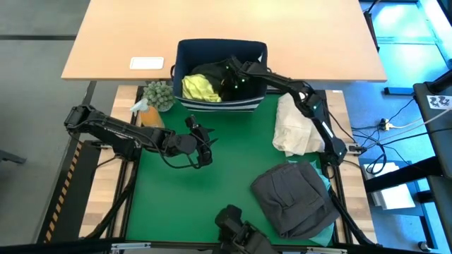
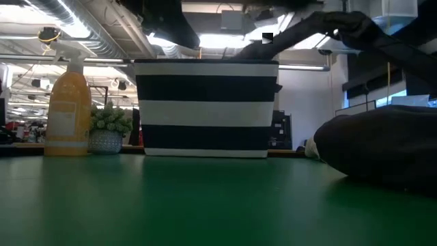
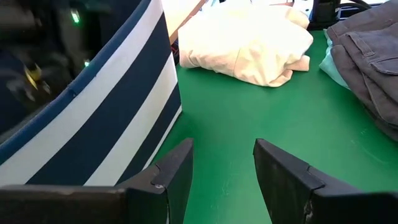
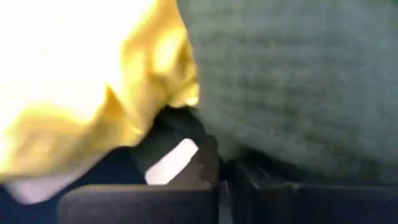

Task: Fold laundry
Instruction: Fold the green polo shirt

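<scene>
High view, crumpled yellow-green shirt (image 1: 200, 87), striped bin (image 1: 220, 104)

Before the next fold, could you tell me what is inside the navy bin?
The navy bin holds a yellow-green shirt, dark garments and the right gripper, shut. Anything beneath them is covered.

The green tabletop (image 1: 212, 190) looks smooth and matt. The striped bin (image 3: 106, 124) is cloth. The grey clothes (image 1: 293, 197) look soft and wrinkly.

Bin (image 1: 185, 53) walls hide most dark laundry (image 1: 212, 73).
</scene>
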Controlling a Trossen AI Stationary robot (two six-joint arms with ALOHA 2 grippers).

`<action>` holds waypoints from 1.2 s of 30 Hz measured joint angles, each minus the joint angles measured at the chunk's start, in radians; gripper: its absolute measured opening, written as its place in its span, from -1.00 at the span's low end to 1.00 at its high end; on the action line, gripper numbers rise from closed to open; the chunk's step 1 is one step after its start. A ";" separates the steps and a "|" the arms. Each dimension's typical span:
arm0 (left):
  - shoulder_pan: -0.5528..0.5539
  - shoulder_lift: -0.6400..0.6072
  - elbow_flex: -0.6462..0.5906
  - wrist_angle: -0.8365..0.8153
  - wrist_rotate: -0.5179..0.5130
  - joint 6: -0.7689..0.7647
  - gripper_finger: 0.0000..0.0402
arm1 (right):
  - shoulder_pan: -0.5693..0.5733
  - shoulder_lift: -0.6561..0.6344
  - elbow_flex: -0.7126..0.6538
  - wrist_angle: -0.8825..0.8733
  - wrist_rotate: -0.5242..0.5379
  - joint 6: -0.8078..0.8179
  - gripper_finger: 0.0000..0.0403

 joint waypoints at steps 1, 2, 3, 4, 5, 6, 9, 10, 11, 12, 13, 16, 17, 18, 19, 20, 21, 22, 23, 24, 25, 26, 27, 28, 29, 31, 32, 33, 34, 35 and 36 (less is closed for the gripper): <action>0.000 0.000 0.000 0.000 0.000 0.000 -0.19 | -0.001 -0.017 0.000 0.002 0.000 -0.003 -0.97; 0.000 0.000 0.000 0.000 0.000 0.000 -0.19 | 0.000 -0.036 0.000 0.009 0.003 -0.004 -0.97; 0.000 0.000 0.000 0.000 0.000 0.000 -0.19 | 0.000 -0.059 0.000 0.014 0.014 -0.005 -0.98; 0.000 0.000 0.000 0.000 0.000 0.000 -0.19 | 0.003 -0.082 0.000 0.020 0.032 -0.012 -0.98; 0.000 0.000 0.000 0.000 0.000 0.000 -0.19 | 0.011 -0.106 0.000 0.030 0.048 -0.018 -0.98; 0.000 0.000 0.000 0.000 0.000 0.000 -0.19 | 0.016 -0.132 0.000 0.038 0.070 -0.023 -0.99; 0.000 0.000 0.000 0.000 0.000 0.000 -0.19 | 0.043 -0.212 0.000 0.063 0.098 -0.049 -0.99; 0.000 0.000 0.000 0.000 0.000 0.000 -0.19 | 0.054 -0.237 0.000 0.071 0.104 -0.054 -0.99; 0.000 0.000 0.000 0.000 0.000 0.000 -0.19 | 0.063 -0.263 0.000 0.075 0.107 -0.063 -0.99; 0.000 0.000 0.000 0.000 0.000 0.000 -0.19 | 0.073 -0.287 0.000 0.072 0.108 -0.073 -0.99; 0.000 0.000 0.000 0.000 0.000 0.000 -0.19 | 0.084 -0.309 0.000 0.075 0.113 -0.076 -0.99; 0.000 0.000 0.000 0.000 0.000 0.000 -0.19 | 0.119 -0.376 0.000 0.075 0.145 -0.095 -0.99; 0.000 0.000 0.000 0.000 0.000 0.000 -0.19 | 0.131 -0.395 0.000 0.076 0.158 -0.102 -0.99; 0.000 0.000 0.000 0.000 0.000 0.000 -0.19 | 0.142 -0.415 0.000 0.075 0.173 -0.110 -1.00; 0.000 0.000 0.000 0.000 0.000 -0.001 -0.19 | 0.154 -0.432 0.000 0.075 0.190 -0.123 -1.00; 0.000 0.000 0.000 0.000 0.000 -0.001 -0.19 | 0.167 -0.448 0.000 0.075 0.207 -0.131 -1.00; 0.000 0.000 0.000 0.000 0.000 -0.001 -0.19 | 0.179 -0.466 0.000 0.075 0.222 -0.137 -1.00; 0.000 0.000 0.000 0.000 0.000 -0.001 -0.19 | 0.192 -0.482 0.000 0.075 0.235 -0.146 -1.00; 0.000 0.000 0.000 0.000 0.000 -0.001 -0.19 | 0.203 -0.498 0.000 0.074 0.249 -0.153 -1.00; 0.000 0.000 0.000 0.000 0.000 -0.001 -0.19 | 0.213 -0.512 0.000 0.074 0.258 -0.158 -1.00; 0.000 0.000 0.000 0.000 0.000 -0.001 -0.19 | 0.223 -0.527 0.000 0.075 0.263 -0.161 -1.00; 0.000 0.000 0.000 0.000 0.001 -0.001 -0.19 | 0.231 -0.540 0.000 0.074 0.263 -0.168 -1.00; 0.000 0.000 0.000 0.000 0.001 -0.001 -0.19 | 0.241 -0.553 0.000 0.074 0.264 -0.173 -1.00; 0.000 0.000 0.000 0.000 0.001 -0.001 -0.19 | 0.253 -0.566 0.000 0.073 0.264 -0.176 -1.00; 0.000 0.000 0.000 0.000 0.001 -0.001 -0.19 | 0.263 -0.580 0.000 0.073 0.265 -0.180 -1.00; 0.000 0.000 0.000 0.000 0.001 -0.001 -0.19 | 0.283 -0.606 0.000 0.074 0.267 -0.183 -1.00; 0.000 0.000 0.000 0.000 0.001 -0.001 -0.19 | 0.293 -0.620 0.000 0.074 0.268 -0.184 -1.00; 0.000 0.000 0.000 0.000 0.001 -0.001 -0.19 | 0.303 -0.633 0.000 0.073 0.270 -0.189 -1.00; 0.000 0.000 0.000 0.000 0.001 -0.001 -0.19 | 0.312 -0.646 0.000 0.071 0.274 -0.197 -1.00; 0.000 0.000 0.000 0.000 0.001 -0.001 -0.19 | 0.322 -0.658 0.000 0.070 0.290 -0.203 -1.00; 0.000 0.000 0.000 0.000 0.000 0.000 -0.19 | 0.330 -0.669 0.000 0.067 0.314 -0.207 -1.00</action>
